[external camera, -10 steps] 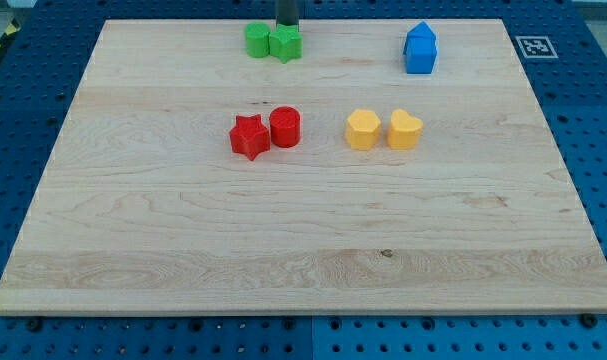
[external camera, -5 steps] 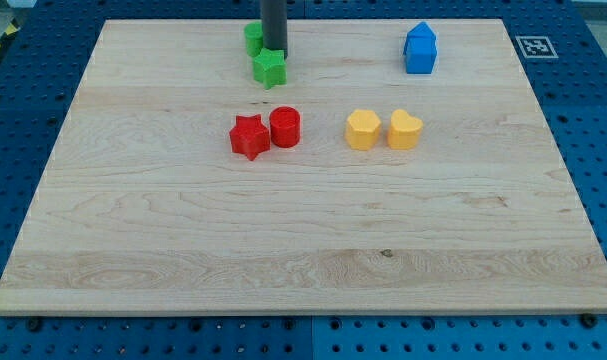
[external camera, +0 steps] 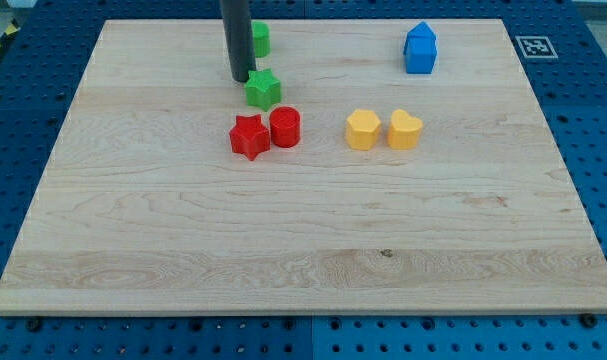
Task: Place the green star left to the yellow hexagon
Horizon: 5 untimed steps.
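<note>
The green star (external camera: pixel 264 89) lies on the wooden board, just above the red cylinder (external camera: pixel 285 127) and red star (external camera: pixel 249 136). My tip (external camera: pixel 241 79) stands right at the green star's upper left edge, seemingly touching it. The yellow hexagon (external camera: pixel 362 130) lies to the right of the red pair, close to a yellow heart (external camera: pixel 405 130) on its right. The green star is up and to the left of the hexagon, about a hundred pixels away.
A second green block (external camera: pixel 259 38), shape unclear, sits near the board's top edge, partly behind the rod. Two blue blocks (external camera: pixel 420 49) stand together at the top right. The board's (external camera: pixel 303 240) edges border a blue pegboard table.
My tip has moved down and to the left, pushing the green star away from the other green block and down towards the red blocks.
</note>
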Available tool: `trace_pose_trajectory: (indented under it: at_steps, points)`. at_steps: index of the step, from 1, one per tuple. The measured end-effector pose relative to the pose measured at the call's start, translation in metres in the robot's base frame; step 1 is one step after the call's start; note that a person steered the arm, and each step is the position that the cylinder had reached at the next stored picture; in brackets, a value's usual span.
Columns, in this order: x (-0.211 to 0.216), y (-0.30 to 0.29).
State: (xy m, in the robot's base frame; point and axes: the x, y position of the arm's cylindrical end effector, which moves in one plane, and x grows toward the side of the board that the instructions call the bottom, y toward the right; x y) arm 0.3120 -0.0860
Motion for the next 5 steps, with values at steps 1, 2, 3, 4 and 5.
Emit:
trace_pose_trajectory:
  at_steps: [1,2,3,4,5]
  points:
    - [0.003,0.006]
    - [0.016,0.011]
    - [0.025,0.012]
    - [0.038,0.012]
    - [0.056,0.012]
